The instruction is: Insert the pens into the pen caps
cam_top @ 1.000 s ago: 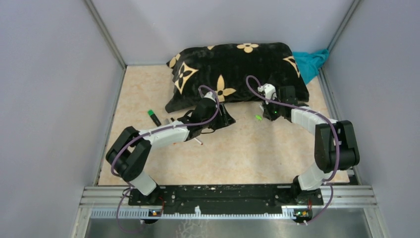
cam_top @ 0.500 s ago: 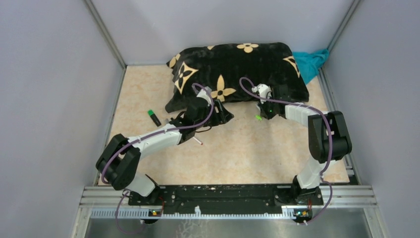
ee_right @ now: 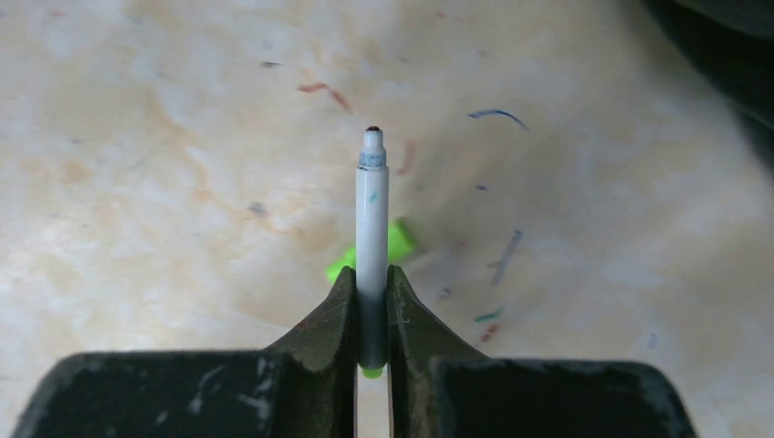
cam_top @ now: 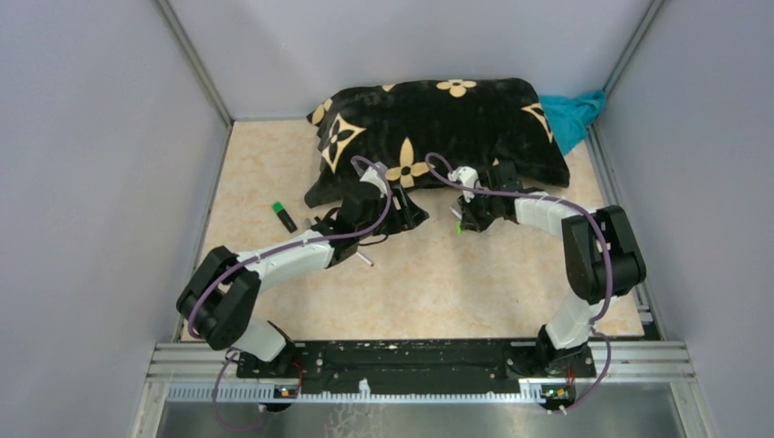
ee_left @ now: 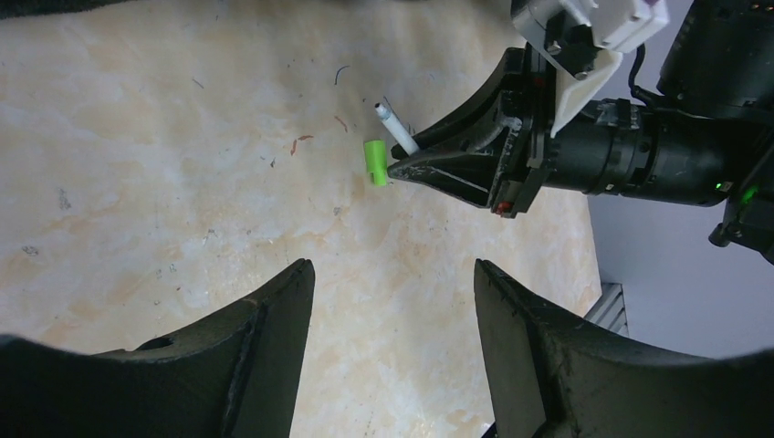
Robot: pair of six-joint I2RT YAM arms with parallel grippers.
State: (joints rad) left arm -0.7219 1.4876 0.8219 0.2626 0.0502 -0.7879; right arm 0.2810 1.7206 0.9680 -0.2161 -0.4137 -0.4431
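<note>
Right claw point(ee_right: 371, 274) clamped shut on white pen point(ee_right: 371, 214), bare tip projecting ahead of jaws. Green cap point(ee_right: 400, 242) lay just under claw tips. Left claw point(ee_left: 392, 269) stood wide, empty, cap ahead of it. Step judged: fetching cap. Next move needed left claw to grasp cap and align its mouth with pen tip.

White pen point(ee_right: 371, 228), bright green cap point(ee_left: 375, 161), black pillow point(cam_top: 429, 123) with tan flowers.

A black flowered pillow point(cam_top: 438, 128) lies beside a teal cloth point(cam_top: 573, 117).
</note>
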